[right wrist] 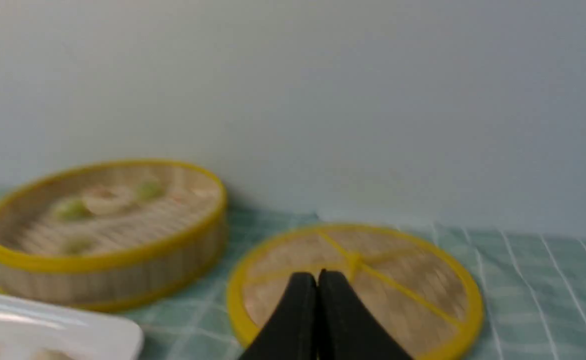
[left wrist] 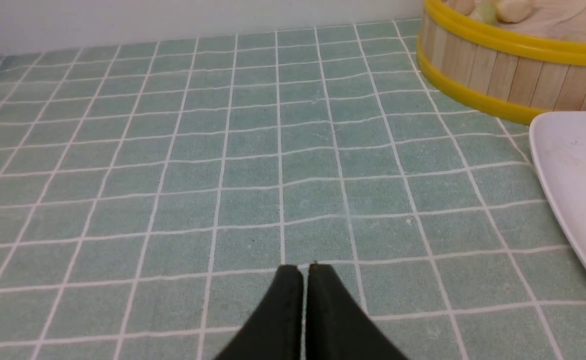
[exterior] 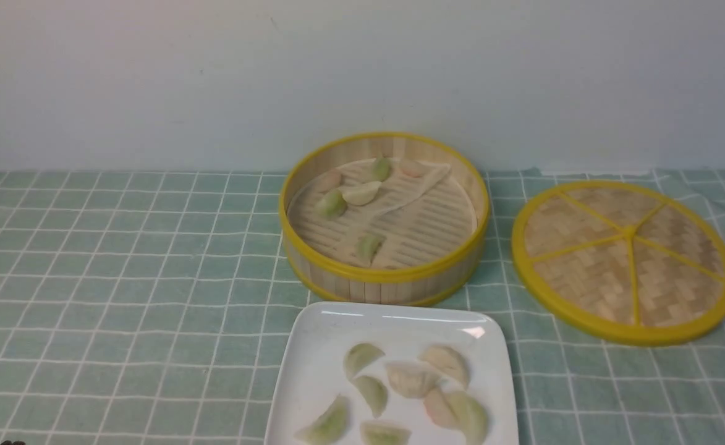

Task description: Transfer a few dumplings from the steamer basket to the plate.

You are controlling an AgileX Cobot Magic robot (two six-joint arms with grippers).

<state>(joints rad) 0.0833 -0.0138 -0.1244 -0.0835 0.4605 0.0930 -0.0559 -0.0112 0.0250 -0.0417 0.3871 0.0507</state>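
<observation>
The steamer basket (exterior: 393, 281) stands at the middle back and holds several dumplings (exterior: 362, 193) on its pale liner. In front of it the white square plate (exterior: 313, 364) carries several dumplings (exterior: 411, 378). Neither gripper shows in the front view. My left gripper (left wrist: 305, 270) is shut and empty, low over the bare cloth left of the plate (left wrist: 572, 180) and basket (left wrist: 502, 75). My right gripper (right wrist: 317, 275) is shut and empty, raised on the right, with the basket (right wrist: 103, 280) and a corner of the plate (right wrist: 73, 330) off to its side.
The flat woven lid (exterior: 625, 262) with yellow rim and spokes lies right of the basket; it also shows in the right wrist view (right wrist: 422, 300) beyond the right fingers. A green checked cloth (exterior: 121, 278) covers the table. A pale wall stands close behind.
</observation>
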